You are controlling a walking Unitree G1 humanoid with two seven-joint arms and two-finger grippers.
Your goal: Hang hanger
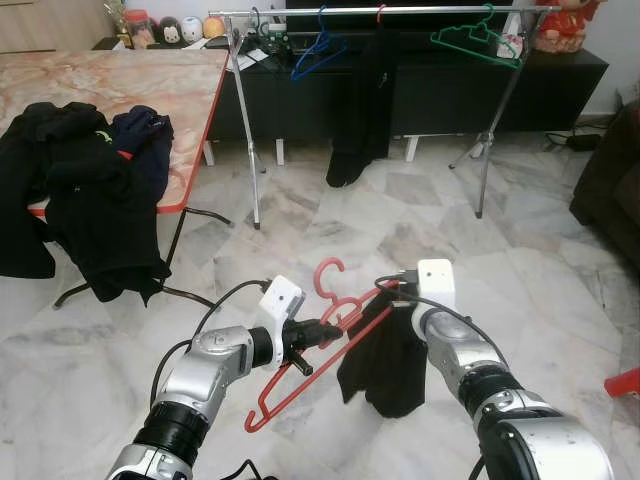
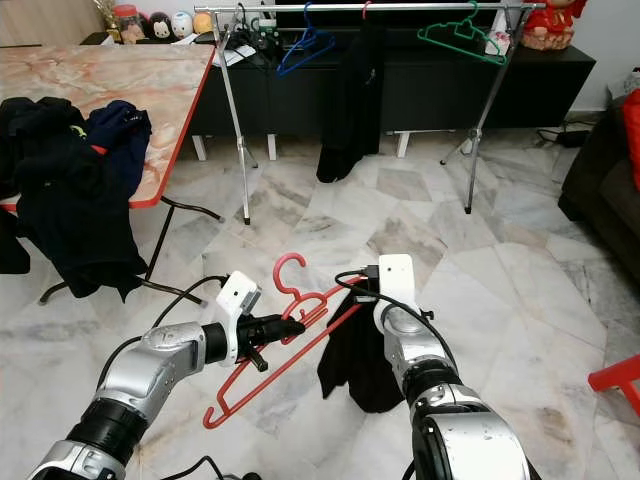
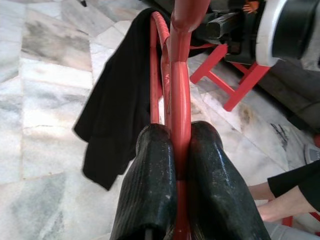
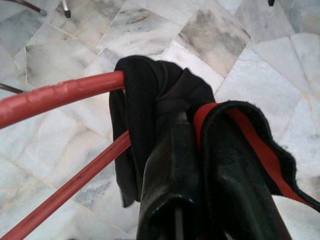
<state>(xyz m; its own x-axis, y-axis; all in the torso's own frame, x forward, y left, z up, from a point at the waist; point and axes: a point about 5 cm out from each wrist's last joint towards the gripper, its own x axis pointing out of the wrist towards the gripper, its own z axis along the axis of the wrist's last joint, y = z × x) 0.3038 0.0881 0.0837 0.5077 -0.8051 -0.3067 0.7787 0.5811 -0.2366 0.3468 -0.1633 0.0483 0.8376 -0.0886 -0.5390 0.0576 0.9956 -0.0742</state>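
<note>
A red hanger (image 1: pixel 300 385) slants above the marble floor in front of me, hook (image 1: pixel 325 275) pointing up. My left gripper (image 1: pixel 325 330) is shut on the hanger just below the hook, its fingers (image 3: pixel 150 165) pinching the red bar. A black garment (image 1: pixel 385 365) with a red inner strip drapes over the hanger's right end. My right gripper (image 1: pixel 400 293) is shut on that cloth at the hanger's shoulder, and the fabric (image 4: pixel 150 95) is bunched around the bar. The clothes rack (image 1: pixel 380 10) stands well ahead across the floor.
On the rail hang a blue hanger (image 1: pixel 318 50), a black garment (image 1: pixel 362 110) and a green hanger (image 1: pixel 478 40). A marble-topped table (image 1: pixel 120 80) on the left holds dark clothes (image 1: pixel 90 190). A dark sofa (image 1: pixel 610 190) and a red stool (image 1: pixel 625 383) are on the right. A person's hand (image 3: pixel 280 200) is near the floor.
</note>
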